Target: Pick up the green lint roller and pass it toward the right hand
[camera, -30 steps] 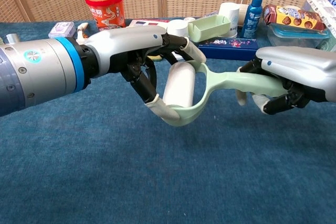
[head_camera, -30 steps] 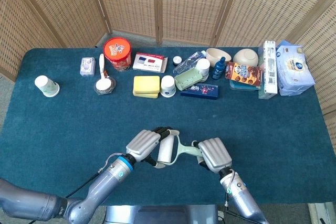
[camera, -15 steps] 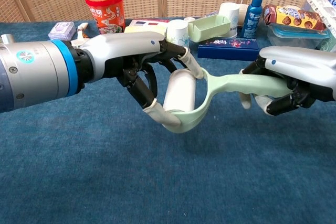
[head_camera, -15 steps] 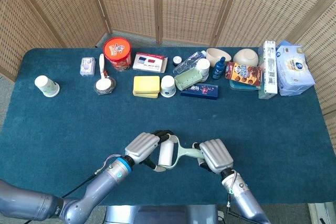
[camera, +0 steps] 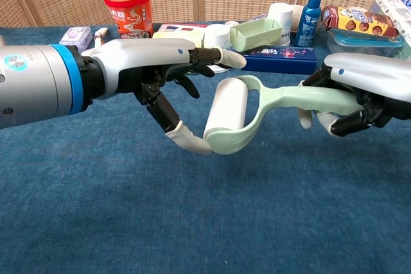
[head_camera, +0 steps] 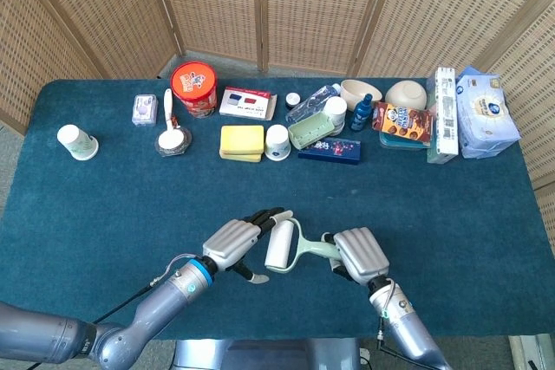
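Left hand (camera: pixel 151 68): fingers spread apart, gripping nothing, one fingertip at the roller's frame, whether touching could not be told. Green lint roller (camera: pixel 247 113): held above the blue tabletop (head_camera: pixel 104 205), white roll at the left end, handle running to 3 o'clock. Right hand (camera: pixel 366 94): fingers curled around the handle. Far edge, 12 o'clock: row of goods, among them a red tub (head_camera: pixel 193 88), a yellow sponge (head_camera: pixel 242 141) and a paper cup (head_camera: pixel 76 141) at 10 o'clock.
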You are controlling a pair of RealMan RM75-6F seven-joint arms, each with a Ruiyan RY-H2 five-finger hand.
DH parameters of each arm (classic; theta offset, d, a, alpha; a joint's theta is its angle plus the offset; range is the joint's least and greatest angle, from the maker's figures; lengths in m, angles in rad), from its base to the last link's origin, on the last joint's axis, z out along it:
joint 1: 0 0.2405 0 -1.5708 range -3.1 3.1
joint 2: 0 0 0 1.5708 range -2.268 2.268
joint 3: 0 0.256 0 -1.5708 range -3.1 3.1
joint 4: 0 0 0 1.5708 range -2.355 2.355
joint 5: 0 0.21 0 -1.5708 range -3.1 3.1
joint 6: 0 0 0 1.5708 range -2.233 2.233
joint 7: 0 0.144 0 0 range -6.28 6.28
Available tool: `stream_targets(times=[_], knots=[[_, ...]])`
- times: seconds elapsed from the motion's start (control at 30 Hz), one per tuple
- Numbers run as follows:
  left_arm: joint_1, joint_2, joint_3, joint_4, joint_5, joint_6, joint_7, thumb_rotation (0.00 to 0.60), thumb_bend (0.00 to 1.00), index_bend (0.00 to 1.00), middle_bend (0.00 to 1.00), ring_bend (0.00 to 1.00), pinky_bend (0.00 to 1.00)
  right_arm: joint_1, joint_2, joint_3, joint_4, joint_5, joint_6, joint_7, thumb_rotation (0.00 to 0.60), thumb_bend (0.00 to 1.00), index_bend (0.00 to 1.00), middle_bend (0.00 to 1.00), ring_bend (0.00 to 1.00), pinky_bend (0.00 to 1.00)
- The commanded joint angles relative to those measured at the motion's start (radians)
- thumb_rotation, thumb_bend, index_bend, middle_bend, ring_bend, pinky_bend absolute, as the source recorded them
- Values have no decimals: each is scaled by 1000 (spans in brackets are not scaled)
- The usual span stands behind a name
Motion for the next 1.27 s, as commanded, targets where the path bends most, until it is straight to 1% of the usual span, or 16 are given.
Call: stream_targets(times=[0.03,0.13,0.3,0.33,0.37,0.47,0.63,0.8,0.97,1.03,1.13,1.17,1.27], knots=[[1,25,6,-19,5,-7,-6,600,0,0,0,0,99,1,4,-1,2,-2,2,5,600,1000,711,804,802,993],[10,65,12,-45,21,3,-6,600,0,0,0,0,42,0,9,-2,5,-4,5,13,600,1000,711,804,802,993],[50,160,27,-95,86,45,-16,600,0,0,0,0,23,-3,21,-5,12,-9,11,27,600,1000,711,805,803,993],[68,202,38,-108,116,57,-19,600,0,0,0,0,23,-5,26,-5,15,-12,13,32,600,1000,711,804,802,993],[102,261,53,-119,149,92,-25,600,0,0,0,0,23,-8,33,-4,14,-15,17,41,600,1000,711,804,802,993],[167,364,88,-118,250,114,-99,600,0,0,0,0,23,-11,48,-4,14,-26,17,58,600,1000,711,804,802,993],[264,473,140,-47,392,158,-223,600,0,0,0,0,20,-14,63,-6,14,-36,18,76,600,1000,711,805,802,993],[355,538,192,43,501,224,-330,600,0,0,0,0,14,-16,73,-6,15,-42,16,91,600,1000,711,804,802,993],[461,565,238,163,599,323,-467,600,0,0,0,0,14,-18,81,-7,18,-50,12,108,600,1000,711,805,802,993],[496,568,250,206,620,355,-506,600,0,0,0,0,14,-18,84,-7,19,-54,12,111,600,1000,711,805,802,993],[548,568,261,264,627,403,-532,600,0,0,0,0,14,-19,90,-6,17,-57,15,115,600,1000,711,804,802,993],[573,568,265,278,622,427,-543,600,0,0,0,0,14,-20,92,-5,16,-58,16,115,600,1000,711,804,802,992],[607,559,264,302,632,468,-544,600,0,0,0,0,14,-20,93,-5,14,-60,16,118,600,1000,711,804,802,993]])
